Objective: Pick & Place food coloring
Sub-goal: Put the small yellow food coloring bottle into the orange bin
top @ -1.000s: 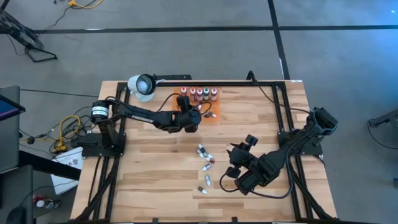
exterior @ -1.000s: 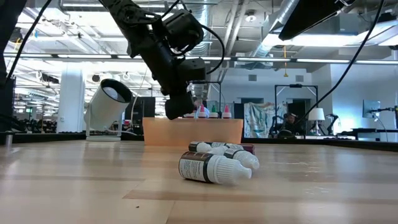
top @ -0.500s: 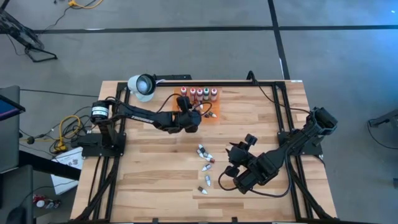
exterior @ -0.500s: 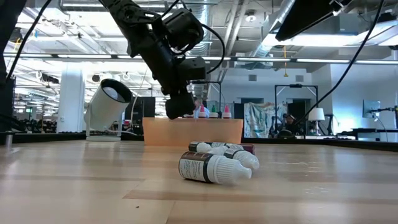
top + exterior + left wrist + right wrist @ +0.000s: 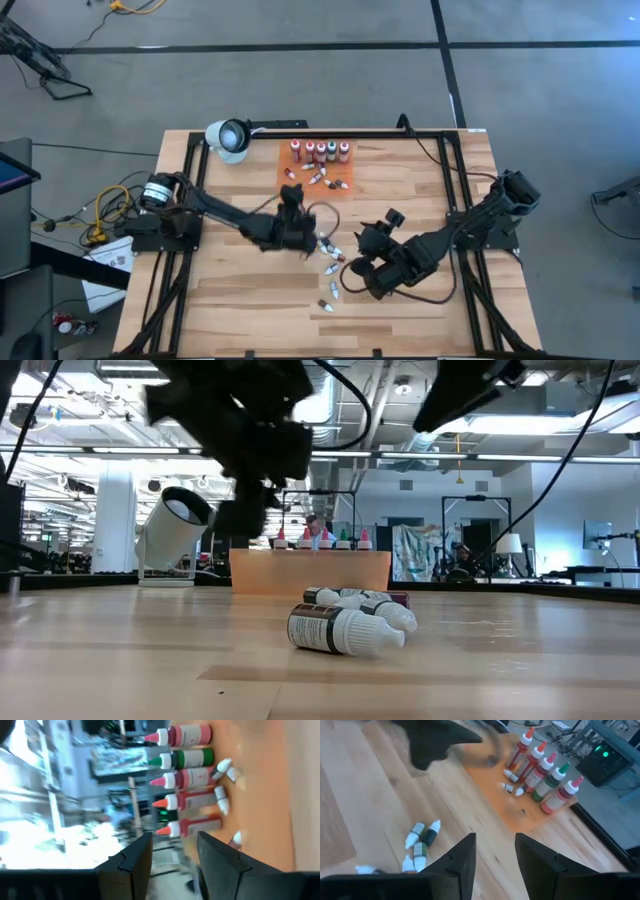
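The food coloring stands in three lots. A row of larger red, orange and green bottles stands upright at the far edge of the flat orange tray. Small vials lie on the tray. More small vials lie on their sides on the wood, in the low view too. My left gripper is open and hovers just near of the tray, pointing at the bottles, with nothing between its fingers. My right gripper is open above the table, right of the loose vials.
A white lamp lies at the far left corner, a black rail runs along the far edge, and black frame bars run down both sides. Two more vials lie nearer the front edge. Bare wood shows at the near left.
My left gripper has drawn back from over the orange tray toward the table's near edge and rolled about its own axis, which uncovers the small vials on the tray. My right gripper has shifted a little toward the table's left, closer to the loose vials.
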You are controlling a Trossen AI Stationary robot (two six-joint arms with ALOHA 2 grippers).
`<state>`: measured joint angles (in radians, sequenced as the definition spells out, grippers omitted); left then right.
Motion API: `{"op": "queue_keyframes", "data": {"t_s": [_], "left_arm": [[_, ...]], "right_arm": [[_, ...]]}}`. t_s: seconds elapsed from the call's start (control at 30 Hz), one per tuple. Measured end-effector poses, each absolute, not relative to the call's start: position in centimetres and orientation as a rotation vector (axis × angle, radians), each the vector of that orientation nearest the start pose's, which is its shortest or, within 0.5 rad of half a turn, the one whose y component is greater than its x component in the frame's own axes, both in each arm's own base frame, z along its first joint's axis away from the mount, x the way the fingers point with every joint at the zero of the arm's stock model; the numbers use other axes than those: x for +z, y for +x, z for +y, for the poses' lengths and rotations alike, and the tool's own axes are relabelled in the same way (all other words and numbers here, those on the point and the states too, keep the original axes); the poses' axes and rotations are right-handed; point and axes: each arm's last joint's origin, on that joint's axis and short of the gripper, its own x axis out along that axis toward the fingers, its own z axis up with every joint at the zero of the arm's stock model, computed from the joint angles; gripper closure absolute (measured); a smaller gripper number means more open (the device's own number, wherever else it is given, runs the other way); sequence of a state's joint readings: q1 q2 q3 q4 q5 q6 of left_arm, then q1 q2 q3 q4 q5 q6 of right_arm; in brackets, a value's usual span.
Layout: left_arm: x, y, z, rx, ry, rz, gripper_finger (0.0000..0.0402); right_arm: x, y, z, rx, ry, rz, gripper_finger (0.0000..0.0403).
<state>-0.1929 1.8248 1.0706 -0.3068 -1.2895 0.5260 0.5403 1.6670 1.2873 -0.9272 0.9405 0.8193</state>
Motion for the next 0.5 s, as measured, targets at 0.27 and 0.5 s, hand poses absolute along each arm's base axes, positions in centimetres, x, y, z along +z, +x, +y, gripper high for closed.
{"op": "queue_keyframes", "data": {"t_s": [0.27,0.5], "left_arm": [[16.3,31.5,-11.5,0.529,1.206,0.982,0.0266],[17.3,30.7,-17.8,0.082,0.860,0.900,0.0269]], "right_arm": [[23.7,30.6,13.0,-0.629,-0.182,0.798,0.0274],[23.1,31.7,11.7,-0.582,-0.137,0.874,0.0274]]}}
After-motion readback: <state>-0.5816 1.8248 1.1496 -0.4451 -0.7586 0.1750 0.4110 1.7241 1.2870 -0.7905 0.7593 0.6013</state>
